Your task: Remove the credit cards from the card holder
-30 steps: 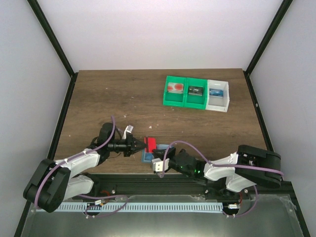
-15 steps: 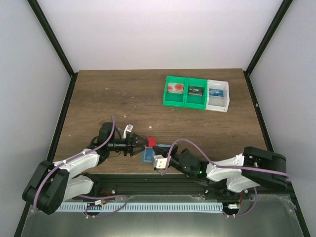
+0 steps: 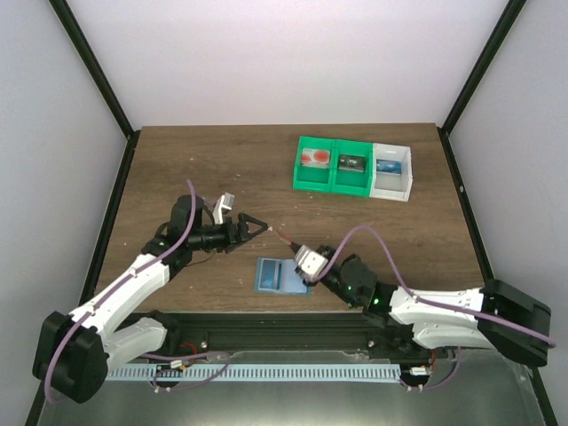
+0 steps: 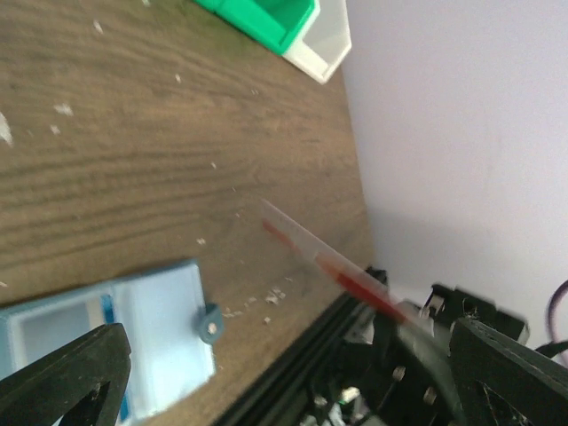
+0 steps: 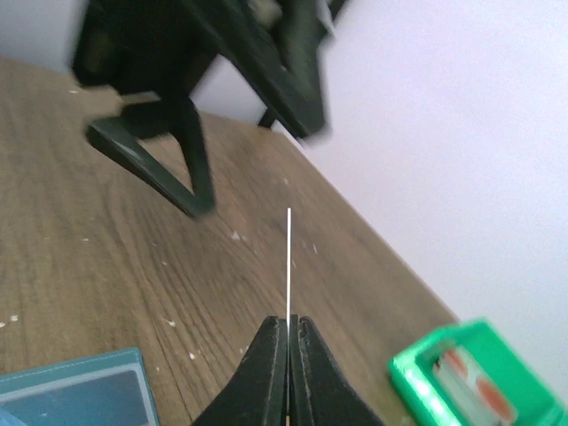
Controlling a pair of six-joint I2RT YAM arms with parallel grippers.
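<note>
R claw (image 5: 288,327) clamped tight on red card (image 5: 289,257) held edge-on, L claw (image 3: 262,228) spread wide, holding nothing, just beside card tip, blue card holder (image 3: 278,276) flat on counter (image 3: 177,169)

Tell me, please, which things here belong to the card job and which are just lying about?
Part of the job:
- red credit card, pinched in the right fingers
- light-blue card holder, flat on the table
- left fingers, open near the card

Just lying about:
- green bins, with contents
- white bin, with contents
</note>
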